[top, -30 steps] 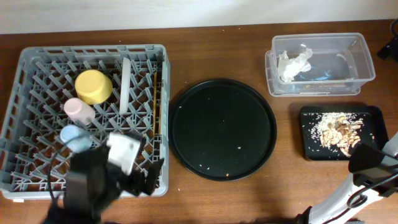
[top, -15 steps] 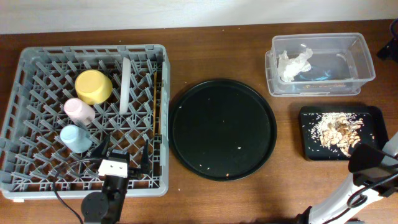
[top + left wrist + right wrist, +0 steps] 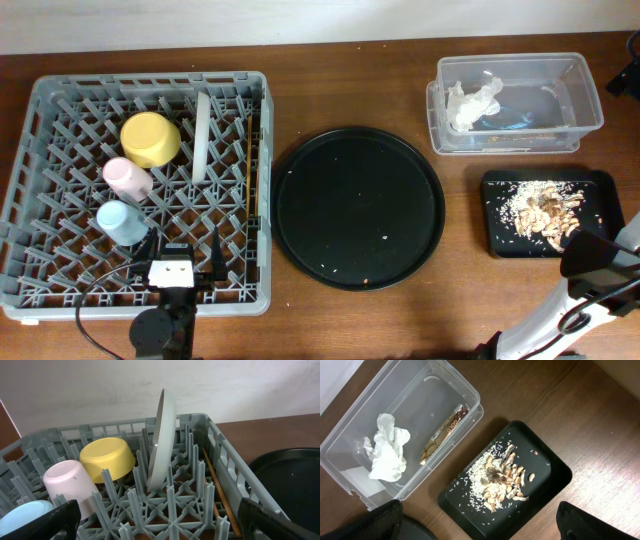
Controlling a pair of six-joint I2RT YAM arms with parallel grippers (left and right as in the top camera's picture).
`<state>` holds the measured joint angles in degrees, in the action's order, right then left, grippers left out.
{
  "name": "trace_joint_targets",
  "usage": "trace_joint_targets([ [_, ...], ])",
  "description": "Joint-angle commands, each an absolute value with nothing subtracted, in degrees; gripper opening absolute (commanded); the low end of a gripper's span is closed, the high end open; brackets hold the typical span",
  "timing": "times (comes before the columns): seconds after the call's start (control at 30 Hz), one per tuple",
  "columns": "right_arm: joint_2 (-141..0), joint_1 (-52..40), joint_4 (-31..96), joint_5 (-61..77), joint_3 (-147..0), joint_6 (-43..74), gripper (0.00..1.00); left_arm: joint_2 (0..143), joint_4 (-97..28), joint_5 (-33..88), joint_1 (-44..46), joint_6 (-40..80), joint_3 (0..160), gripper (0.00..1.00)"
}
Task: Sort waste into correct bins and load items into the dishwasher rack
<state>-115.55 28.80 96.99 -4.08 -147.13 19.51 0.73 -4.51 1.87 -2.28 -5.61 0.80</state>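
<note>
The grey dishwasher rack (image 3: 60, 120) holds the yellow bowl (image 3: 150, 139), pink cup (image 3: 127, 177), light-blue cup (image 3: 120, 221), upright plate (image 3: 202, 137) and chopsticks (image 3: 251, 165). My left gripper (image 3: 190, 258) is open and empty over the rack's front edge; its wrist view shows the plate (image 3: 162, 440), bowl (image 3: 106, 459), pink cup (image 3: 70, 482) and chopsticks (image 3: 215, 485) ahead of the gripper (image 3: 160, 525). My right gripper (image 3: 480, 527) is open and empty above the black tray (image 3: 550, 467) with food scraps (image 3: 502, 477). The clear tub (image 3: 470, 397) holds the napkin (image 3: 387, 447) and wrapper (image 3: 442, 432).
The large round black tray (image 3: 358, 207), with a few crumbs on it, lies between the rack and the bins. The clear tub (image 3: 590, 95) stands at the back right, with the small black tray (image 3: 500, 235) in front of it. Bare wooden tabletop (image 3: 350, 60) surrounds them.
My left arm has drawn back toward the rack's front edge and settled there, open and empty. The right arm and all objects have stayed put.
</note>
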Motion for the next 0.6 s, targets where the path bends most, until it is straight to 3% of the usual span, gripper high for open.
trace_joint_targets([
  [0.0,-115.2,28.9,97.3,-4.8,-147.7,19.7,0.99,0.3,-4.7,1.2,-2.1,-6.3,0.5,0.99],
  [0.43,-115.7,28.9,97.3,-4.8,-147.7,19.7,0.99,0.3,-4.7,1.2,-2.1,-6.3,0.5,0.99],
  [0.57,-110.1,28.5,97.3,-4.8,-147.7,19.7,0.99,0.3,-4.7,1.2,-2.1,-6.3,0.5,0.99],
])
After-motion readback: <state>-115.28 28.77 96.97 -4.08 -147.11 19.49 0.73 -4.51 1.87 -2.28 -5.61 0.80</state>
